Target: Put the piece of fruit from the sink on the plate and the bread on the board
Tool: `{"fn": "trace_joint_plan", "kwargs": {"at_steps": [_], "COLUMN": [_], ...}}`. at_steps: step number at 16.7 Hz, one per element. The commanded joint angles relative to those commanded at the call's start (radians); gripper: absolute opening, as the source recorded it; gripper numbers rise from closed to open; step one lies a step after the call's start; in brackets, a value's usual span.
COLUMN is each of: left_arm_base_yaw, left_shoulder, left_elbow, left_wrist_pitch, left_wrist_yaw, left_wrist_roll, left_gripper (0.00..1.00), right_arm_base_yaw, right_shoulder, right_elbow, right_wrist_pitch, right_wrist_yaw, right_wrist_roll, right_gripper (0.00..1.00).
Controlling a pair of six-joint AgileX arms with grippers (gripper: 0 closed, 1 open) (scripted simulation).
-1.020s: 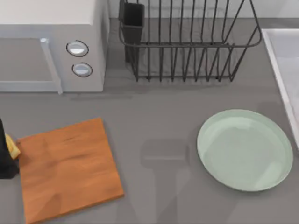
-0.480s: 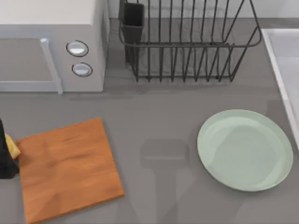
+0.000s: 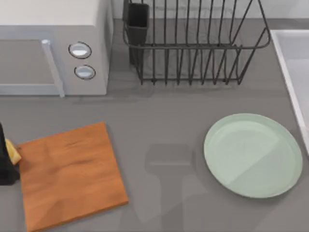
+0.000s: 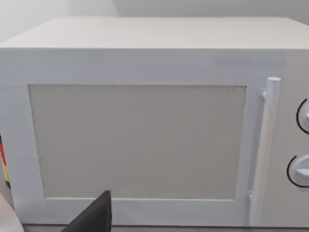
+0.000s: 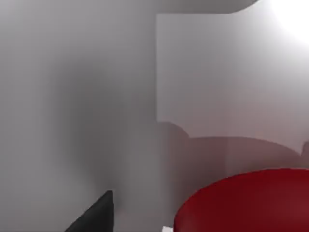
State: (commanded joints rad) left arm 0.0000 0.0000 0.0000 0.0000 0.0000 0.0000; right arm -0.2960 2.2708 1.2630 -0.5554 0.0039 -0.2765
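At far left of the tabletop (image 3: 159, 121), left claw (image 3: 6, 162) is empty, the bread (image 3: 13, 154) beside the board (image 3: 70, 176). Right: fruit (image 5: 246, 203) close under right claw; grip unclear. Lift straight, carry to plate (image 3: 253, 154).

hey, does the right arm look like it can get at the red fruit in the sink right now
Probably yes. In the right wrist view the piece of fruit sits very close in front of that arm's camera, against the pale walls of the sink, with nothing between them. One dark finger shows beside it, not touching.
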Motion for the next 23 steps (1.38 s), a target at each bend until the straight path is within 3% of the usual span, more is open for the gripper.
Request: {"fn": "trace_joint_plan", "kwargs": {"at_steps": [7,20,23], "left_arm_base_yaw": [0.0,0.0,0.0], "left_shoulder": [0.0,0.0,0.0], "left_elbow": [0.0,0.0,0.0], "left_wrist_pitch": [0.0,0.0,0.0], "left_wrist_yaw": [0.0,0.0,0.0], "left_wrist_roll": [0.0,0.0,0.0], "left_gripper": [1.0,1.0,1.0], "right_arm_base_yaw": [0.0,0.0,0.0], "right_shoulder": [0.05,0.05,0.05], "right_elbow": [-0.029,-0.029,-0.029], "right_wrist_pitch": [0.072,0.072,0.072], "right_wrist_yaw": [0.0,0.0,0.0], "right_wrist_roll": [0.001,0.001,0.001], "right_gripper": [1.0,0.02,0.0]}}
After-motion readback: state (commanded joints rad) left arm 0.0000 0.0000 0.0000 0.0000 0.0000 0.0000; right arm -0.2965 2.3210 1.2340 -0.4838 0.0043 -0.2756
